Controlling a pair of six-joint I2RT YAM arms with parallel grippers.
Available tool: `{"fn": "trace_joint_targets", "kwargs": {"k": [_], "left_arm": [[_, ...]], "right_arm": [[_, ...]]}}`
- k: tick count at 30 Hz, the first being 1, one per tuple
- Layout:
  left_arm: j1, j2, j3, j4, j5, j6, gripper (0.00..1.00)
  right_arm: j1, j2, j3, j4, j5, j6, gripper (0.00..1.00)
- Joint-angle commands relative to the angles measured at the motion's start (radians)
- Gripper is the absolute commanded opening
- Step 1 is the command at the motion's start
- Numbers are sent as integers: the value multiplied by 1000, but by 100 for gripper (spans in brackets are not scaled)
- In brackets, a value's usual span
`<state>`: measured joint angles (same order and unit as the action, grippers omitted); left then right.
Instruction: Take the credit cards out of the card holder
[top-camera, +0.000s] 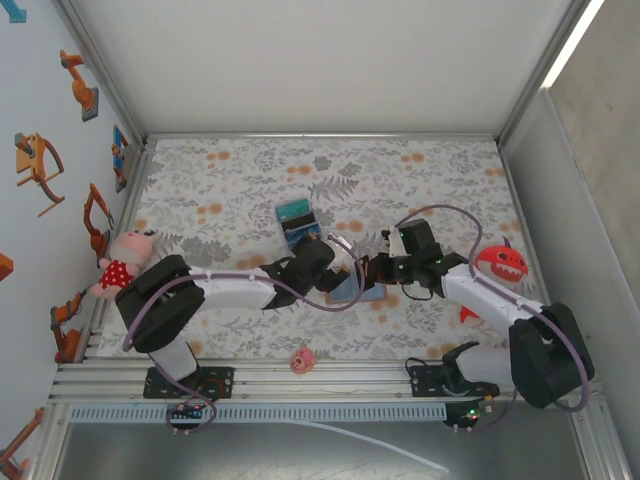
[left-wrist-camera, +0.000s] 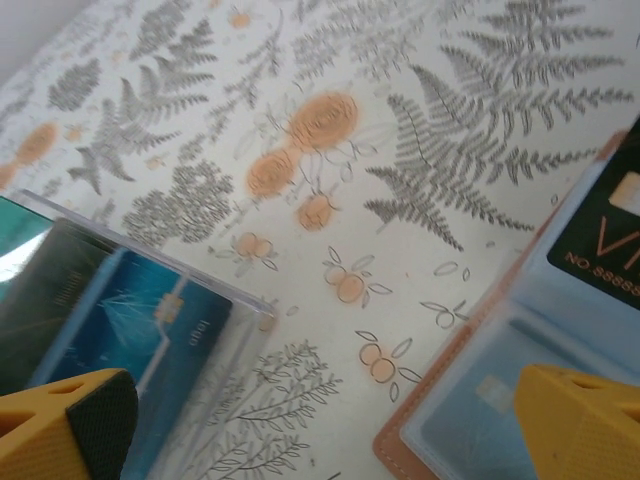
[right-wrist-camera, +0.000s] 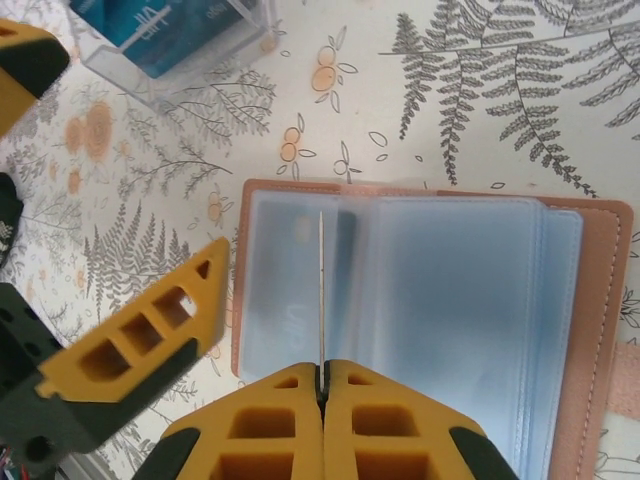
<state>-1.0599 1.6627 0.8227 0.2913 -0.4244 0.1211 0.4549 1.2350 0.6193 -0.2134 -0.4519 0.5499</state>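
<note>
card holder (right-wrist-camera: 605, 330) lying open on floral worktop (right-wrist-camera: 480, 120), pale blue pockets up. right gripper (right-wrist-camera: 322, 368) clamped on thin credit card (right-wrist-camera: 320, 290), edge-on over pockets. left gripper (left-wrist-camera: 320, 400) spread wide, holding nothing, close by. clear box (right-wrist-camera: 200, 70) with blue cards (right-wrist-camera: 150, 20) near.

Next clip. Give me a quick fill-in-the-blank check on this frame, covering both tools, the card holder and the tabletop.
1. The right tool is ___ on a thin sheet standing edge-on over the card holder.
2. The left tool is ___, holding nothing.
3. The holder's inner pockets are pale ___.
4. The tablecloth shows grey ferns and ___ flowers.

Missing words: shut; open; blue; orange.
</note>
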Motion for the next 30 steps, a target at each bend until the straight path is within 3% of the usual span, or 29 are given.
{"fn": "trace_joint_targets", "kwargs": {"k": [1, 7, 14, 19, 23, 30], "left_arm": [[3, -77, -10, -32, -27, 0, 97], [56, -197, -12, -99, 50, -66, 97], [231, -377, -64, -134, 386, -240, 97], [282, -474, -74, -196, 486, -233, 97], [336, -534, -90, -219, 667, -228, 100], [350, -568, -63, -329, 879, -143, 87]], "right_arm": [[0, -45, 32, -45, 3, -61, 0], [21, -95, 65, -91, -25, -133, 0], [78, -87, 131, -144, -27, -226, 0], [120, -40, 196, -154, -47, -297, 0], [146, 7, 261, -169, -99, -380, 0], [160, 46, 357, -229, -222, -531, 0]]}}
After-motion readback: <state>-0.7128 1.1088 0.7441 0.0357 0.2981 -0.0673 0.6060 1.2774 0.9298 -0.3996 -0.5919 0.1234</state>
